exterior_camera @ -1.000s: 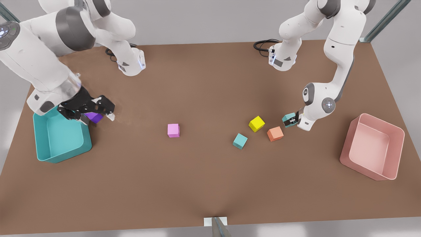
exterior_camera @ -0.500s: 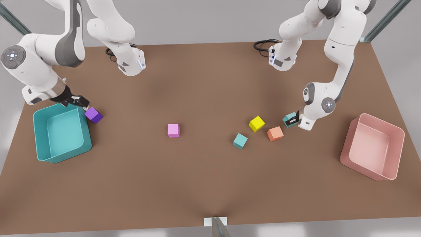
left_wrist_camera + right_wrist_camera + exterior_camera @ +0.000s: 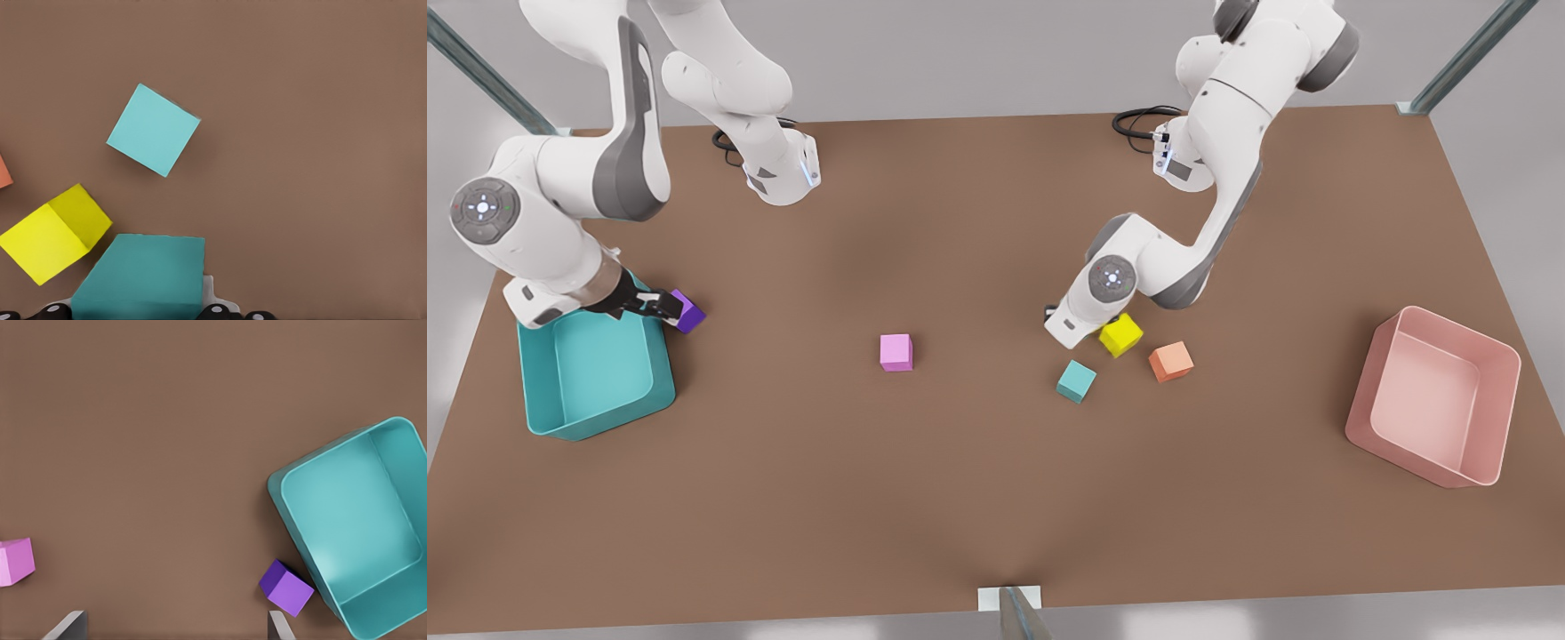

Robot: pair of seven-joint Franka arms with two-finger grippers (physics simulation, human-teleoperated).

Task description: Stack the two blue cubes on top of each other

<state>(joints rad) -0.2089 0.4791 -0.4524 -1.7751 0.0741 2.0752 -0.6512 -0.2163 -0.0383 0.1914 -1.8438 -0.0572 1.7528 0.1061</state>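
Front view: broad brown tabletop (image 3: pixel 960 498), pale grey surround, metal struts (image 3: pixel 1467 55) at the far corners. Teal bin (image 3: pixel 543 418) on the front view's left, pink bin (image 3: pixel 1360 418) on its right. Right gripper (image 3: pixel 660 307) spread wide beside the purple cube (image 3: pixel 690 314), at the teal bin's rim. Left gripper (image 3: pixel 140 308) clamped on one blue cube (image 3: pixel 143 277), matte teal, just beside the yellow cube (image 3: pixel 1120 335). Second blue cube (image 3: pixel 1077 380), same size and colour, flat on the tabletop nearby, apart from both.
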